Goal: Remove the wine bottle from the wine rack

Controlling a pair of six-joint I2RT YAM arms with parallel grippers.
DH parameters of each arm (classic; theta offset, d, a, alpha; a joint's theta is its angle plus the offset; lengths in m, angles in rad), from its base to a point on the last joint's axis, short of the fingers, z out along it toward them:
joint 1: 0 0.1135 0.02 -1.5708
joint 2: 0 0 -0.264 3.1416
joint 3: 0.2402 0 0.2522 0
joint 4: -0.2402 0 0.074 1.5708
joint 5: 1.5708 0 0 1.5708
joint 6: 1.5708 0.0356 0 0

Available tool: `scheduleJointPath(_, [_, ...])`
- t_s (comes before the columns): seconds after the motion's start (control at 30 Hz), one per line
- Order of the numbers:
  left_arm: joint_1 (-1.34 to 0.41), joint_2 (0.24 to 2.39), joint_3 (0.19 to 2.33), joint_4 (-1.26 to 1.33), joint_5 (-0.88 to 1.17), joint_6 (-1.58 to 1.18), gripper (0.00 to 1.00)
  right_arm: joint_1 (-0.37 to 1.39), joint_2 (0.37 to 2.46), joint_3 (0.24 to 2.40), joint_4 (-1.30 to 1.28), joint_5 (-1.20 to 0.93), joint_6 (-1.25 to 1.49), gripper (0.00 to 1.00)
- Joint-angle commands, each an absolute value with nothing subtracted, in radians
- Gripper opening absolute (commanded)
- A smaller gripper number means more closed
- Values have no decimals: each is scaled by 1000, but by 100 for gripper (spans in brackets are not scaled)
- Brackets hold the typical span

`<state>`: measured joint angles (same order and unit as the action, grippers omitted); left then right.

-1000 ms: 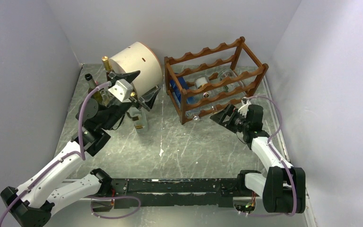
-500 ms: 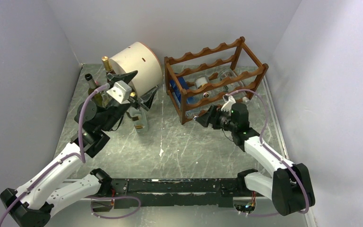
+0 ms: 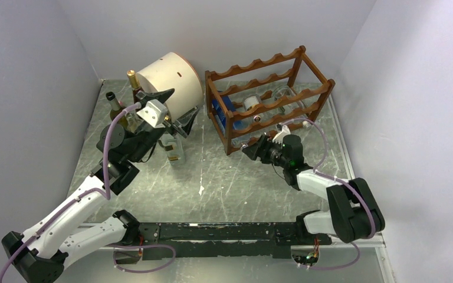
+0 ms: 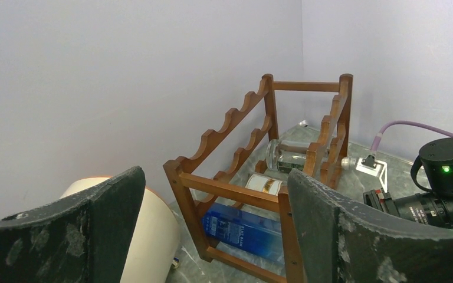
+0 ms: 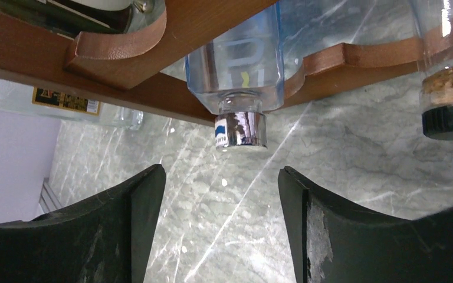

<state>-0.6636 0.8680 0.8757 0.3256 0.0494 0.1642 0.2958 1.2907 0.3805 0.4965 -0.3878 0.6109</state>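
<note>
The reddish-brown wine rack stands at the back right. On its lowest tier lies a blue-glass wine bottle, its silver cap sticking out past the front rail. My right gripper hovers low over the table just in front of that cap. It is open, and in the right wrist view the right gripper has only bare table between its fingers, the cap just beyond the tips. My left gripper hangs open in the air left of the rack, holding nothing.
Two more bottles lie in the rack: a white-labelled one and a clear one. A cream drum lies left of the rack. Bottles stand at the back left and under my left gripper. Grey walls close in on three sides.
My right gripper has swung left along the rack's front to the blue bottle's cap, and its jaws have narrowed. The left arm has barely shifted.
</note>
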Motion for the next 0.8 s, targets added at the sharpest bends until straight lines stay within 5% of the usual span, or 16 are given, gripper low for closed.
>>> scheduleJointPath(0.0, [-658,867,880,352,72,152,93,313,1355,353,719,-363,647,72])
scheduleJointPath(0.53, [-658,882,872,357,51,175,92,346,1661,365,1090,-311,734,57])
scheduleJointPath(0.77, [-658,904,874,356,74,164,92,352,1713,390,1129,-311,755,58])
